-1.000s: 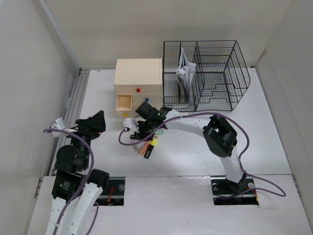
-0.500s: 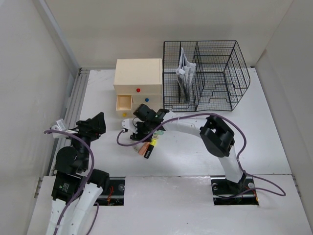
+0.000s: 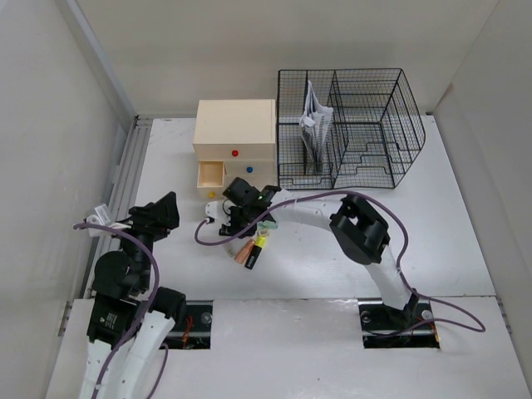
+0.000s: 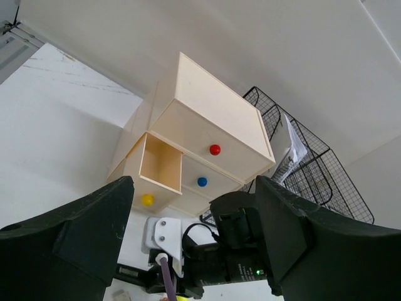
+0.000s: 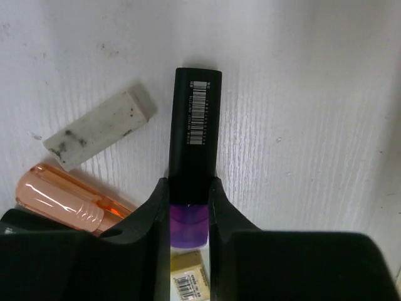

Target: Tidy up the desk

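Right wrist view is showing the right end effector (image 5: pixel 188 188) clamping its fingers on both sides of a black marker (image 5: pixel 195 125). The marker is lying flat on the table (image 3: pixel 465 216), long axis running 12 to 6 and the barcoded end pointing to 12. A purple band is sitting right between the fingers.

A white eraser (image 5: pixel 100 128) is lying just beside the marker at 10 o'clock, apart from it. An orange highlighter (image 5: pixel 69 197) is lying at 8 o'clock, close against the left finger.

Top view is showing the table taking up nearly the whole scene, with its rail (image 3: pixel 125 174) running along the 9 o'clock edge. The right arm is reaching across to the pen cluster and is the nearer arm. The left end effector (image 4: pixel 194 182) is hanging with fingers wide apart at 9 o'clock of the cluster, holding nothing.

The drawer box (image 3: pixel 235 125) is standing at 12 o'clock of the cluster, with its open drawer (image 3: pixel 209 174) at about 11, near. The wire organizer (image 3: pixel 349 125) is standing at 1 to 2 o'clock.

Judging the step as pick-up of the marker, likely going toward the open drawer. The lift is needing to go straight up, since eraser and highlighter are crowding the 9 o'clock side. Open table is lying toward 3 o'clock.
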Robot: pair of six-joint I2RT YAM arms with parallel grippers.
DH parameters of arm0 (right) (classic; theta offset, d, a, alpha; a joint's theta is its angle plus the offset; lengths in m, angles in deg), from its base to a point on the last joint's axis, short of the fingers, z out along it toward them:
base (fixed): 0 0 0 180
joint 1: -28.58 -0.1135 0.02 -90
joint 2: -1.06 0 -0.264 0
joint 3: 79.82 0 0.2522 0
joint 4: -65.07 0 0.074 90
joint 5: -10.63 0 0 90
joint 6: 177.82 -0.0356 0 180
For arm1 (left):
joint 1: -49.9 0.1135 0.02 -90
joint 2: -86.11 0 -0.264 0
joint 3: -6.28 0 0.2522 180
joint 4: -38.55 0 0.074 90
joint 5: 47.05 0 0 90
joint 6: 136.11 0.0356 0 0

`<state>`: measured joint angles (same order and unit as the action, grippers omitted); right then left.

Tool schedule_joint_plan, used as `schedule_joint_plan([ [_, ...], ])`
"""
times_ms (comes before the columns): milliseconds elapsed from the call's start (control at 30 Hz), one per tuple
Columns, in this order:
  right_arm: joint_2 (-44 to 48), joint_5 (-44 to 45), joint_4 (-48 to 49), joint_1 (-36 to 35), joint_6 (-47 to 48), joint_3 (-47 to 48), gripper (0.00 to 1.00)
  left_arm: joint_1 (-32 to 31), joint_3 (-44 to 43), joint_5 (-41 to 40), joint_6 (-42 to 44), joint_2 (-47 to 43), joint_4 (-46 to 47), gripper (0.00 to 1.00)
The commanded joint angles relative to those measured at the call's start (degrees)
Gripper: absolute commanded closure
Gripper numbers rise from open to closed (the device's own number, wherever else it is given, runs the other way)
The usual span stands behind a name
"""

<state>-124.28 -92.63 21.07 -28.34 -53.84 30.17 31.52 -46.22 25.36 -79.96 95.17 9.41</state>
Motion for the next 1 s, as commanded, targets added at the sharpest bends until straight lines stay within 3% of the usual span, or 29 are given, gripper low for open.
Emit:
schedule_joint_plan([
  [0, -1.9, -2.5, -4.1, 0.0, 1.3, 3.2, 0.92, -0.3, 0.2, -0.6, 1.1, -1.1, 1.3, 0.24],
  [67, -1.9, -5.7, -7.4, 0.0, 2.7, 4.0, 1.0, -0.3, 0.2, -0.6, 1.1, -1.1, 1.3, 0.24],
  [300, 6.6, -10.6, -11.2, -0.6, 7.0, 6.6, 1.0, -0.3, 0.2, -0.6, 1.1, -1.1, 1.3, 0.24],
  [467, 10.5, -11.4, -12.7, -0.6, 7.5, 14.6, 1.0, -0.3, 0.8, -0.1, 1.1, -1.1, 1.8, 0.23],
  [633, 10.0, -7.6, -10.7, -0.6, 5.9, 20.7, 1.0, -0.3, 0.8, -0.1, 0.5, -0.6, 1.8, 0.23],
  [967, 5.8, 5.7, 2.3, -0.6, 1.5, 28.0, 1.0, -0.3, 0.8, -0.1, 0.5, -0.6, 1.8, 0.23],
])
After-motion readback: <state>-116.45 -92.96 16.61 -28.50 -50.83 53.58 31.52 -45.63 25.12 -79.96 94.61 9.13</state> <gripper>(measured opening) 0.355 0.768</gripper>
